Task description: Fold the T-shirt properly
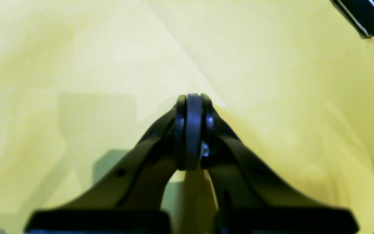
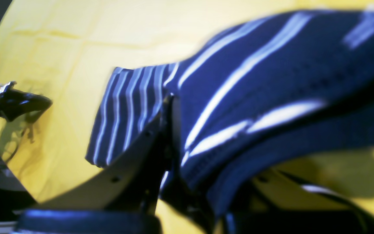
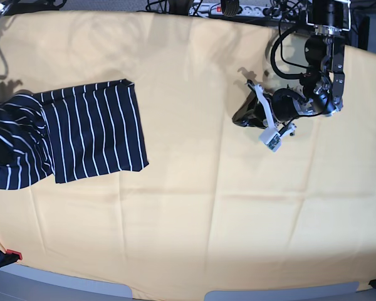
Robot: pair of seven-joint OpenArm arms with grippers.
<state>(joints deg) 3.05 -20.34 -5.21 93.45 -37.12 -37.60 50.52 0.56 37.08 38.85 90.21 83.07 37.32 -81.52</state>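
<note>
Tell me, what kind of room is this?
Probably a robot lab or workshop. A big table draped in plain yellow cloth holds a dark navy pinstriped T-shirt, a black robot arm leans over it, and cables with a power strip run behind.

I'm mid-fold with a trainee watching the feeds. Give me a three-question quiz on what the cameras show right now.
1. True or false: the left tool holds the dark navy white-pinstriped fabric T-shirt.
2. Which tool grips the shirt? A) left B) right C) both
3. Fill in: the shirt lies on a plain ____ cloth.

Key:
1. False. The left tool is shut on nothing, over bare cloth, well apart from the shirt.
2. B. The right tool is closed on a lifted edge of the shirt, at the base view's left.
3. Yellow.
</note>
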